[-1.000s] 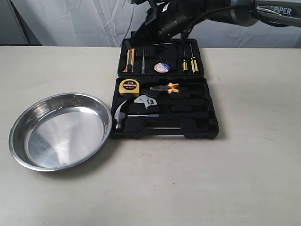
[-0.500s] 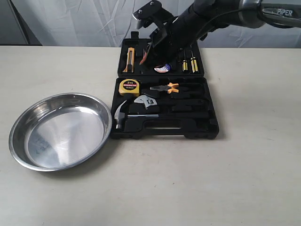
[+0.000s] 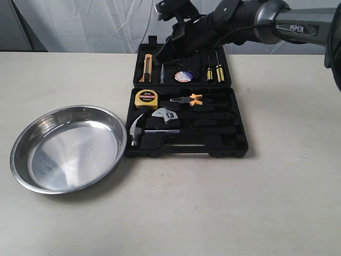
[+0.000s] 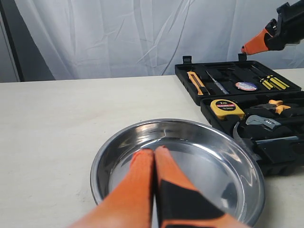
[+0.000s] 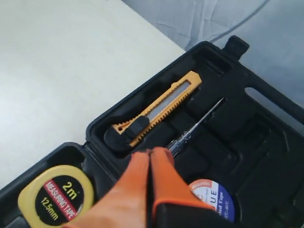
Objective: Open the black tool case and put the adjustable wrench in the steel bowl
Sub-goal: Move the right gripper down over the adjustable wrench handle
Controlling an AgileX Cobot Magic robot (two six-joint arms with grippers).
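Observation:
The black tool case [image 3: 234, 145] lies open in the middle of the table, its lid flat behind the base. The adjustable wrench [image 3: 165, 116] rests in its recess between the pliers and the hammer, and shows in the left wrist view as the wrench [image 4: 264, 122]. The steel bowl [image 3: 64, 154] sits empty to the left of the case. My right gripper [image 3: 164, 52] hovers shut and empty above the lid, near the utility knife [image 5: 156, 109] and test pen [image 5: 194, 128]. My left gripper [image 4: 154, 151] is shut and empty, pointing at the bowl [image 4: 213, 161]; it is outside the exterior view.
The base also holds a yellow tape measure [image 3: 145, 98], orange-handled pliers [image 3: 189, 100] and a claw hammer [image 3: 137, 132]. The lid carries a tape roll [image 3: 184, 76] and two yellow screwdrivers [image 3: 214, 72]. A white curtain hangs behind the table.
My right arm has come down over the case lid, then lifted its gripper slightly in the last half second. The case, tools and bowl have not moved.

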